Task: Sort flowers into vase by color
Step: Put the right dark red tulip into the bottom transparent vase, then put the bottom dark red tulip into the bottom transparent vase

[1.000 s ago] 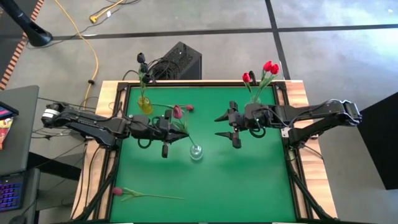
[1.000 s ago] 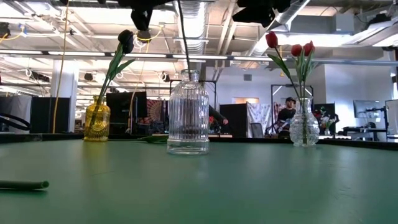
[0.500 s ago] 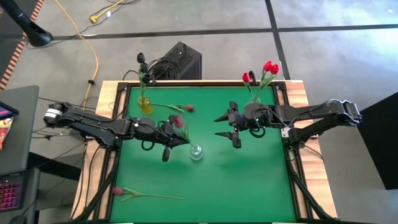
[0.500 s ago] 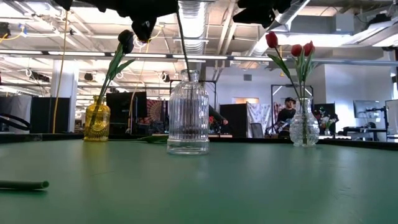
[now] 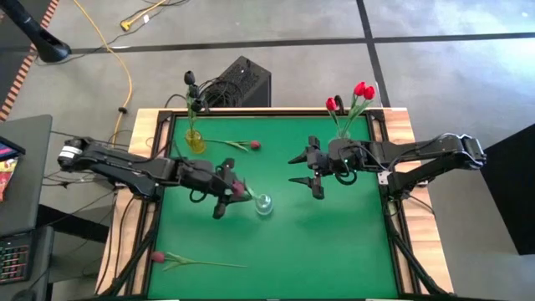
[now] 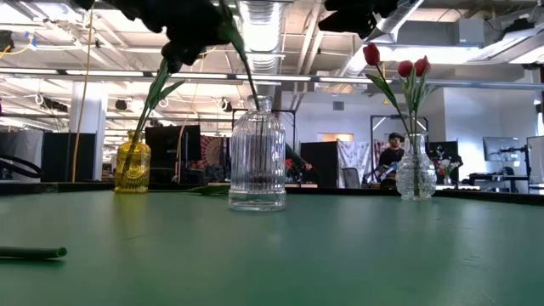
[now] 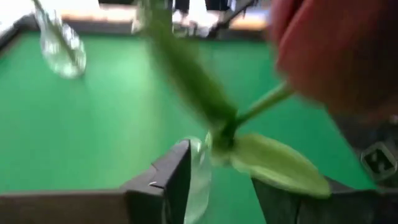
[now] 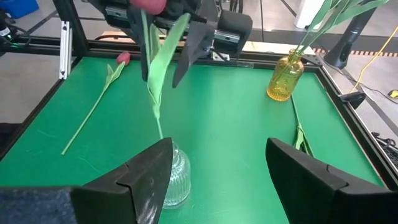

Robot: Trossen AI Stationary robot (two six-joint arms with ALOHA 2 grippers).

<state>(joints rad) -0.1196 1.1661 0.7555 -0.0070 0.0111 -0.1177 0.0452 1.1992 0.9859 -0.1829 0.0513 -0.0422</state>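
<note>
Over the green tabletop (image 5: pixel 276 251), the left gripper (image 5: pixel 227 194) has its jaws parted around a pinkish-crimson tulip (image 5: pixel 239 190), stem in the clear ribbed glass vase (image 5: pixel 263 203); the right gripper (image 5: pixel 306 174) hovers wide open, empty.

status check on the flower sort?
Left gripper over clear vase, jaws open, pink tulip stem in neck. Right gripper open, waiting mid-table. Two tulips loose on table.
</note>
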